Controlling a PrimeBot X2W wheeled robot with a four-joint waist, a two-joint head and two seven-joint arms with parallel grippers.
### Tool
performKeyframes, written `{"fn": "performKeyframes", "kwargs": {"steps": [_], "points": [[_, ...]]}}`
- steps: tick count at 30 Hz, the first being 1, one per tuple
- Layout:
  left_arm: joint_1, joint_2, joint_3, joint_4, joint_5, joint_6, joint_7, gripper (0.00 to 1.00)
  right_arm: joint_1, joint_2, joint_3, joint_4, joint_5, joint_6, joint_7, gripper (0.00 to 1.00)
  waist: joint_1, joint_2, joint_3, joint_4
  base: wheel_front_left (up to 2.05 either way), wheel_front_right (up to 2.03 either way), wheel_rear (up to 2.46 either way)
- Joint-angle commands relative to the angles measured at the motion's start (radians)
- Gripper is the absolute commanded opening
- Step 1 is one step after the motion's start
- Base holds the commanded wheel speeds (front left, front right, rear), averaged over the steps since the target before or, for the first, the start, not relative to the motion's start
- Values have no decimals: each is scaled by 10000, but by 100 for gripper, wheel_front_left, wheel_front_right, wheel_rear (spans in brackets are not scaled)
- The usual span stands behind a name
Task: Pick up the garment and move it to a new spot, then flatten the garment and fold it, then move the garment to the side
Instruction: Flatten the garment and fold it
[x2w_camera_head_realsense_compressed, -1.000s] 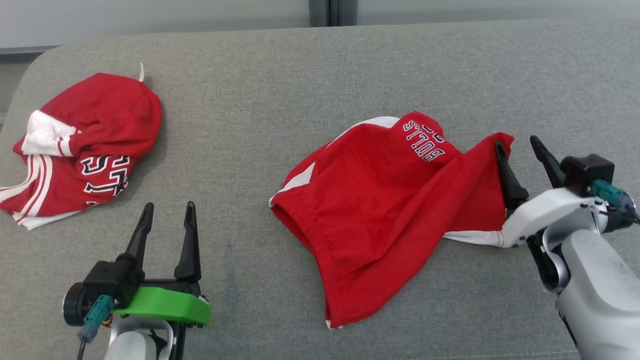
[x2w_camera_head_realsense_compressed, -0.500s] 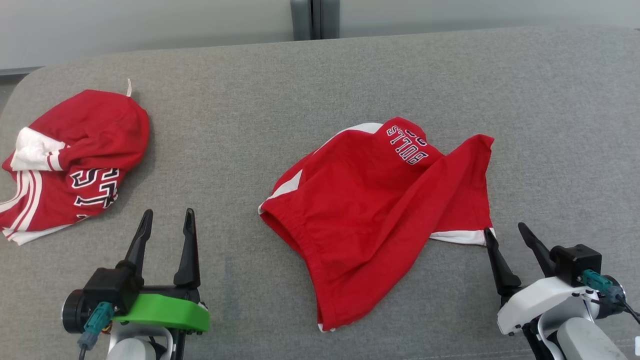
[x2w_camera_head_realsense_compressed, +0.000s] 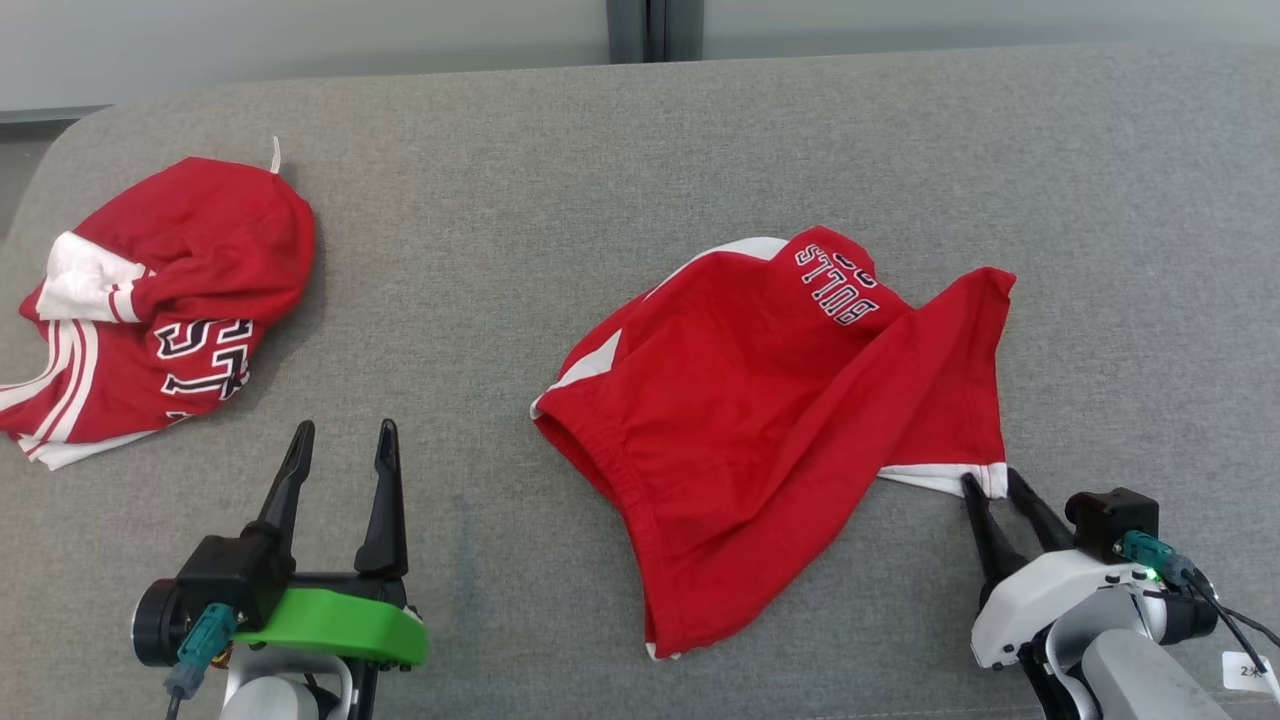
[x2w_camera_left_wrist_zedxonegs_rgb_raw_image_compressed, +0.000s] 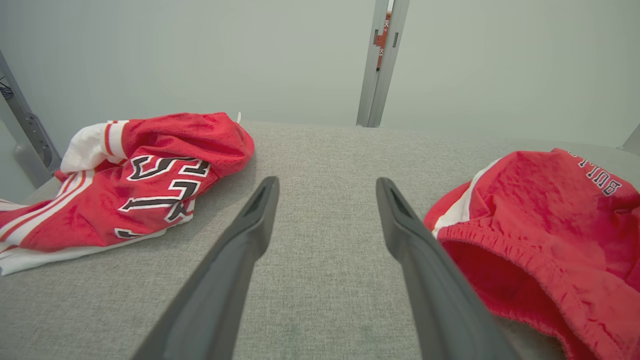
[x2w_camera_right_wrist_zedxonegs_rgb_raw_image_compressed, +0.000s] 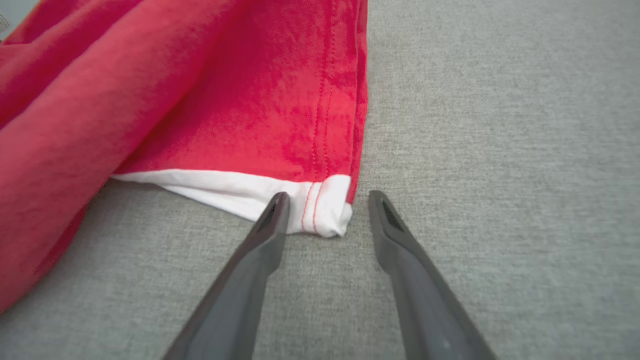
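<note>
Straddling shorts (x2w_camera_head_realsense_compressed: 760, 400) hem corner (x2w_camera_right_wrist_zedxonegs_rgb_raw_image_compressed: 325, 210): right gripper (x2w_camera_right_wrist_zedxonegs_rgb_raw_image_compressed: 330, 197), jaws apart, nothing pinched yet; left gripper (x2w_camera_head_realsense_compressed: 343, 428) wide open, empty, above couch (x2w_camera_head_realsense_compressed: 500, 250) between jersey (x2w_camera_head_realsense_compressed: 190, 250) and shorts.

The left tool (x2w_camera_head_realsense_compressed: 345, 428) sits at the lower left of the head view. Its two dark fingers (x2w_camera_head_realsense_compressed: 285, 485) point up that view with a slight lean to the right, spread wide and holding nothing. Below them its green wrist plate (x2w_camera_head_realsense_compressed: 330, 622) lies roughly level. The right tool (x2w_camera_head_realsense_compressed: 990, 478) sits at the lower right, its fingers leaning up and to the left. They stand closer together than the left pair, with a gap between the tips. Its white wrist housing (x2w_camera_head_realsense_compressed: 1040, 600) tops a pale forearm (x2w_camera_head_realsense_compressed: 1140, 680) that runs off the bottom edge.
</note>
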Motion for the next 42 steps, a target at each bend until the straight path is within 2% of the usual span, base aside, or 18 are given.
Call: {"fn": "performKeyframes", "kwargs": {"steps": [1, 6, 13, 21, 22, 23, 29, 34, 42], "points": [[86, 14, 9, 19, -65, -21, -3, 100, -89, 47, 98, 61, 136, 1, 3, 0, 0, 0, -52, -94, 0, 0, 0], [173, 14, 36, 79, -77, -21, -3, 100, 152, -149, -56, -374, 259, 1, -1, 0, 0, 0, -298, -316, 0, 0, 0], [376, 10, 70, 81, -135, -21, -3, 100, 1517, -377, -921, -1679, 302, 1, -1, 0, 0, 0, -647, -553, 0, 0, 0], [476, 8, 69, 41, -190, -21, -3, 100, 2537, -557, -1195, -2241, 486, 1, 17, 0, 0, 0, -726, -626, 0, 0, 0], [487, 8, 69, 45, -187, -21, -3, 100, 2525, -561, -1229, -2275, 440, 1, 16, 38, 0, 0, -729, -631, 0, 0, 0], [497, 8, 59, 52, -178, -21, -3, 100, 2484, -525, -1250, -2321, 394, 1, 12, 100, 0, 0, -733, -634, 0, 0, 0], [496, 7, -5, 77, -147, -21, -3, 100, 2292, -204, -1612, -2972, -138, 1, 3, 100, 0, 0, -805, -607, 0, 0, 0], [518, 7, -58, 66, -120, -21, -3, 100, 2403, 302, -1921, -4235, -746, 1, 1, 100, 0, 0, -863, -551, 0, 0, 0], [597, 63, -549, 151, -14, -21, -3, 100, 2666, 886, -1889, -5453, -1431, 1, 1, 100, 0, 0, -899, -451, 0, 0, 0]]}}
